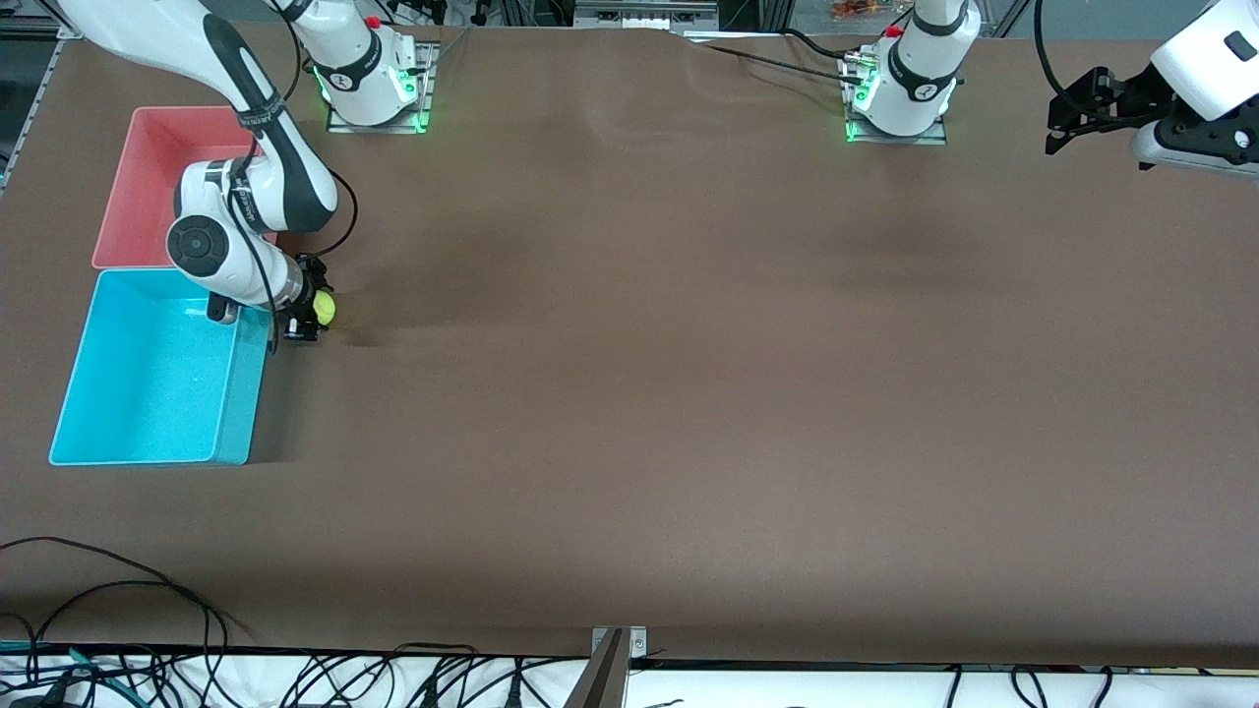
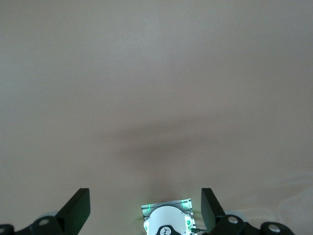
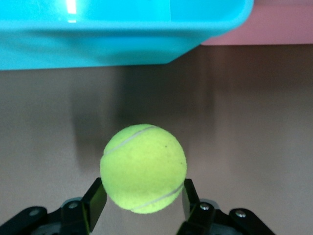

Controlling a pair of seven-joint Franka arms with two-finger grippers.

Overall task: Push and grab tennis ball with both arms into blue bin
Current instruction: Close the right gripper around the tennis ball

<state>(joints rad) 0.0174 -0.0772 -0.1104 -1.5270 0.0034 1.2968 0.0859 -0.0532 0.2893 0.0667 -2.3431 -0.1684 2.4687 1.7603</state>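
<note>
The yellow-green tennis ball [image 1: 325, 309] [image 3: 143, 168] sits just above or on the brown table, beside the corner of the blue bin [image 1: 244, 423] [image 3: 98, 49] that lies closest to the robots' bases. My right gripper [image 1: 307, 313] [image 3: 142, 195] is shut on the ball, with its black fingers [image 3: 96, 198] pressed against the ball's two sides. My left gripper [image 1: 1064, 126] [image 2: 145, 198] hangs open and empty over the left arm's end of the table, where that arm waits.
A pink bin [image 1: 148, 114] [image 3: 274, 29] stands against the blue bin, farther from the front camera. The two arm bases [image 1: 372, 88] [image 1: 897, 98] stand along the table's back edge. Cables [image 1: 118, 590] lie at the front edge.
</note>
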